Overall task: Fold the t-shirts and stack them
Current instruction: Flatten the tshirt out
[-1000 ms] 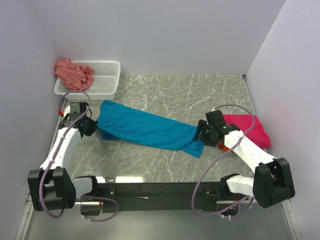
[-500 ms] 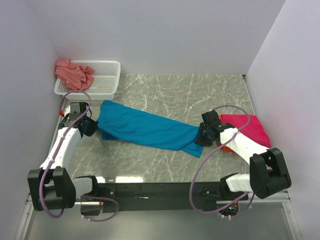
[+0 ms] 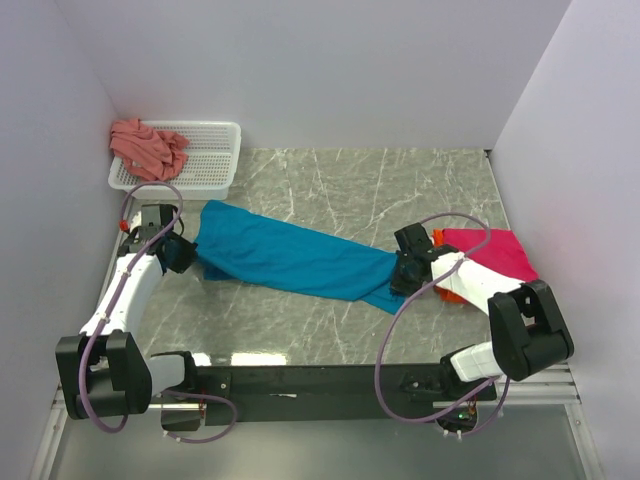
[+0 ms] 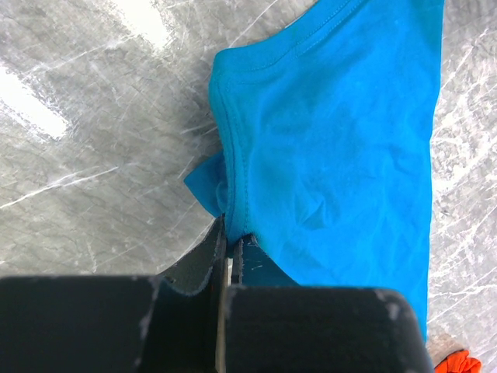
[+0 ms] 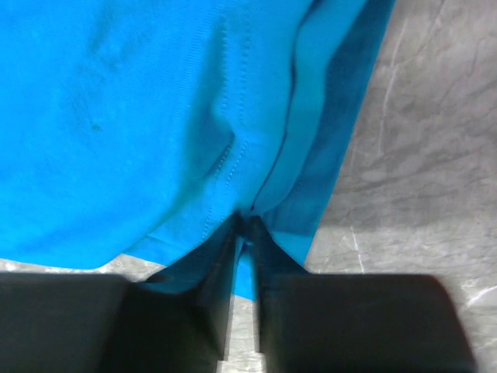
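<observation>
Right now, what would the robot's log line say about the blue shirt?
blue shirt: stretched out on table | left gripper: pinching one end | right gripper: pinching other end

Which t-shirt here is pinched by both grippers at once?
The teal-blue t-shirt, stretched between the left gripper and right gripper; the salmon t-shirt and magenta t-shirt lie ungripped.
</observation>
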You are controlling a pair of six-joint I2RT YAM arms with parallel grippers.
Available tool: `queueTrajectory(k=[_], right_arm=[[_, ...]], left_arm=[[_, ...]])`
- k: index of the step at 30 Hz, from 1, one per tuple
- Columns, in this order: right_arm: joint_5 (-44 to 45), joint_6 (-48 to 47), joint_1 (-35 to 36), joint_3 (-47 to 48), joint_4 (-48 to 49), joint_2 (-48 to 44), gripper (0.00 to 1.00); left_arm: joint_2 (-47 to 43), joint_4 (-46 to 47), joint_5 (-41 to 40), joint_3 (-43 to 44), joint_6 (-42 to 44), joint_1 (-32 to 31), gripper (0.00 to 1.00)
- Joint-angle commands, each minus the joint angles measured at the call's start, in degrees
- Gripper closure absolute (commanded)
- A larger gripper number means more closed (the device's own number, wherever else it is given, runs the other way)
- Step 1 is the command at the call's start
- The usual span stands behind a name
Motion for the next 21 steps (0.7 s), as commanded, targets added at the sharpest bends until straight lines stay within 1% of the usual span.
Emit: queueTrajectory(k=[1, 3, 4, 8, 13, 18, 19, 21], right_arm=[[1.6, 0.6, 0.9, 1.0, 1.8, 0.4, 0.84], [2.0, 0.5, 1.1, 1.6, 1.5, 0.1, 0.89], [2.3, 0.4, 1.0, 2.1, 1.2, -0.2, 1.0], [4.7, 0.3, 1.0, 3.5, -0.4, -3.8, 1.0], [7.2, -0.9, 1.1, 6.4, -3.3, -15.2, 1.0], [10.6, -3.6, 1.0, 13.0, -5.9, -26.6, 1.0], [12.2, -4.1, 1.0, 16.1, -6.8, -27.8, 1.0], [14.1, -5.1, 0.9, 19.3, -7.6, -30.8, 1.0]], left_arm=[[-0.1, 0.4, 0.6, 1.6, 1.0, 0.1, 0.99], [-0.8, 0.0, 0.4, 2.0, 1.2, 0.2, 0.99], [-1.0, -0.1, 0.4, 2.0, 1.3, 0.1, 0.99], [-2.9, -0.8, 0.4, 3.4, 1.5, 0.1, 0.99], [-6.1, -2.4, 1.1, 7.5, 2.0, 0.1, 0.99], [-10.7, -2.7, 1.8, 16.5, 1.1, 0.2, 0.99], [-11.3, -1.6, 2.0, 19.2, 0.7, 0.1, 0.99], [-13.2, -0.4, 3.4, 21.9, 0.1, 0.2, 0.99]])
